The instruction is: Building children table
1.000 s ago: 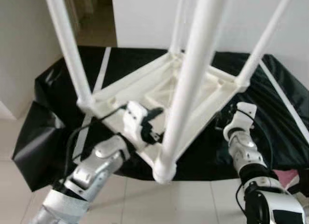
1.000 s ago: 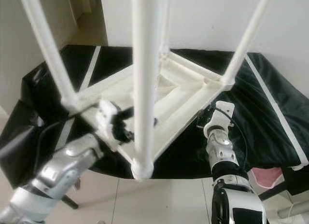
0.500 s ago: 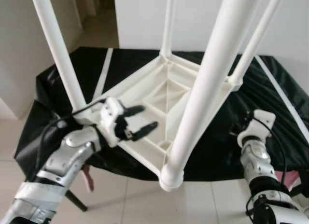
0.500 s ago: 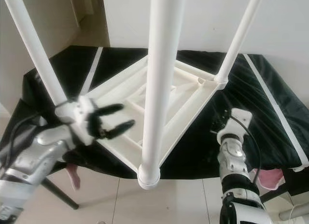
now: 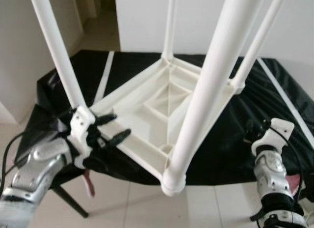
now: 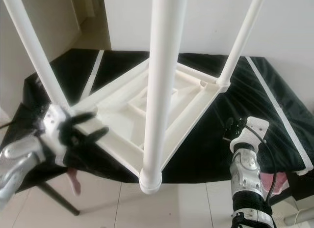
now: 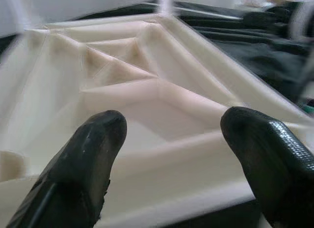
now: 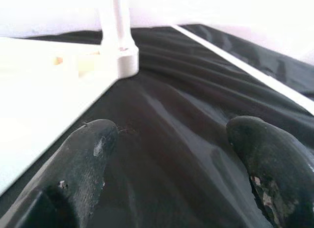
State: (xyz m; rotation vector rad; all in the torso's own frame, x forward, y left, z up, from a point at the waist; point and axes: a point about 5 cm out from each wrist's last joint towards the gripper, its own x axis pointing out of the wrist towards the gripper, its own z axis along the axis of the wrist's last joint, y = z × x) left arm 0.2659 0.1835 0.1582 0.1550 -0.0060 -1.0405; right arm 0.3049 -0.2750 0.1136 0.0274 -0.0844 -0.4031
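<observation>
On a black-draped bench (image 5: 122,66), an upturned white children's table (image 5: 167,102) rests, legs up.
Left hand (image 5: 112,128) gapes wide by its corner; right hand (image 6: 234,130), seemingly clear, also wide.

Soft, even daylight fills the room, with the pale wall at twelve o'clock nearly washed out. The glossy black plastic sheet (image 5: 255,115) shows faint sheen; wrist views are blurred up close, their blunt black fingertips (image 7: 93,154) out of focus.

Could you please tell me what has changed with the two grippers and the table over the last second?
The left gripper, which was in against the upturned white table frame, has let go and drawn back toward the robot's left, fingers open. The right gripper has pulled back from the table's edge, also open. The table stays upside down on the black cloth.
</observation>
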